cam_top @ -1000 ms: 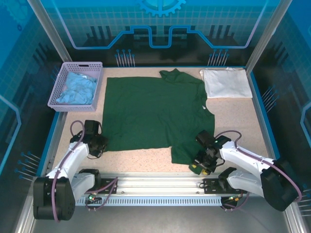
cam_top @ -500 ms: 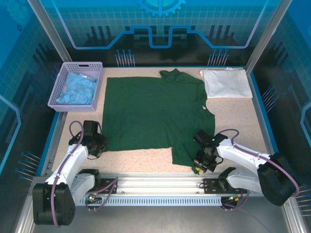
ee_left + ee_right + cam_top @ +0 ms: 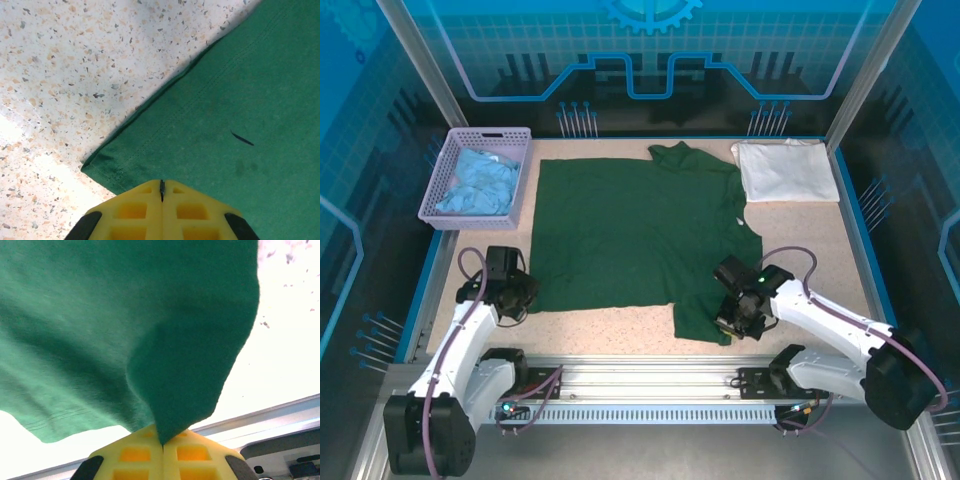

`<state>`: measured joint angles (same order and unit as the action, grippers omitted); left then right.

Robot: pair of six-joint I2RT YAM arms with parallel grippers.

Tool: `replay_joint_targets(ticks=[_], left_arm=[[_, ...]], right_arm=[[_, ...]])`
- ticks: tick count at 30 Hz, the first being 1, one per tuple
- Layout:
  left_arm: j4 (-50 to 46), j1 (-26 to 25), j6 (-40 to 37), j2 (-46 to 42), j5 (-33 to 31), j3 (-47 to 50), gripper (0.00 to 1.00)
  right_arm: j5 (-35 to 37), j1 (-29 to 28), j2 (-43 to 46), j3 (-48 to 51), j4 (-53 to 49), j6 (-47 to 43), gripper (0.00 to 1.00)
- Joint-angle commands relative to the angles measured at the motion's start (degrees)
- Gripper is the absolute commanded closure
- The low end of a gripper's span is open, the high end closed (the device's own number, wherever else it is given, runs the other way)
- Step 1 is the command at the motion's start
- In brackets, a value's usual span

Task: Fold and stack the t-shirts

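Raised slightly, right tool (image 3: 162, 442) pinches green t-shirt (image 3: 640, 230); left tool (image 3: 161, 187) hovers shut near corner, empty.

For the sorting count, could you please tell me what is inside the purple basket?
Crumpled light blue cloth lies in the purple basket; anything beneath it is hidden.

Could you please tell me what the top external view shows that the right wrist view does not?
Top external: the purple basket with blue cloth, the white t-shirt at the far right, and the left gripper at a near corner of the dark green t-shirt. Right wrist: yellow fingers shut on a raised pinch of cloth. Both: that t-shirt and the right gripper.
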<state>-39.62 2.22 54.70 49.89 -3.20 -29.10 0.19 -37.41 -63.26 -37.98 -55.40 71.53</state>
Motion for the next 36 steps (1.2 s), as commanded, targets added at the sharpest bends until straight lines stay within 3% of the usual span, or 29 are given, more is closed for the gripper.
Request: replay_joint_targets(ticks=[1, 5, 7, 10, 21, 27, 31, 36], left_arm=[[-3.47, 0.68, -1.04, -0.47, 1.35, -0.8, 0.77], [-3.72, 0.68, 0.24, -0.01, 3.35, 1.17, 0.57], [-4.36, 0.68, 0.85, 1.33, 2.97, 1.25, 0.42], [-4.6, 0.68, 1.85, 3.8, 3.19, 0.64, 0.35], [0.04, 1.56, 5.37, 10.79, 4.54, 1.64, 0.52], [-0.17, 1.56, 5.73, 14.03, 4.02, 1.05, 0.52], [0.55, 1.64, 5.95, 15.28, 3.46, 1.42, 0.58], [2.13, 1.6, 5.66, 17.06, 1.98, 1.24, 0.75]], right_arm=[[2.74, -0.88, 0.35, -1.57, -3.64, -1.17, 1.0], [1.57, -1.09, 0.0, -0.6, -1.72, -1.04, 1.0], [1.55, -1.18, -0.18, -0.41, -1.08, -1.26, 1.0], [1.49, -1.22, -0.15, -0.34, -0.62, -1.78, 1.0], [0.87, -1.35, 0.42, -0.08, 0.11, -3.49, 1.0], [1.02, -1.34, 1.02, -0.19, -0.22, -3.61, 1.0], [1.36, -1.28, 1.3, -0.23, -0.28, -3.48, 0.99], [1.52, -1.21, 1.29, -0.76, -0.88, -3.5, 1.0]])
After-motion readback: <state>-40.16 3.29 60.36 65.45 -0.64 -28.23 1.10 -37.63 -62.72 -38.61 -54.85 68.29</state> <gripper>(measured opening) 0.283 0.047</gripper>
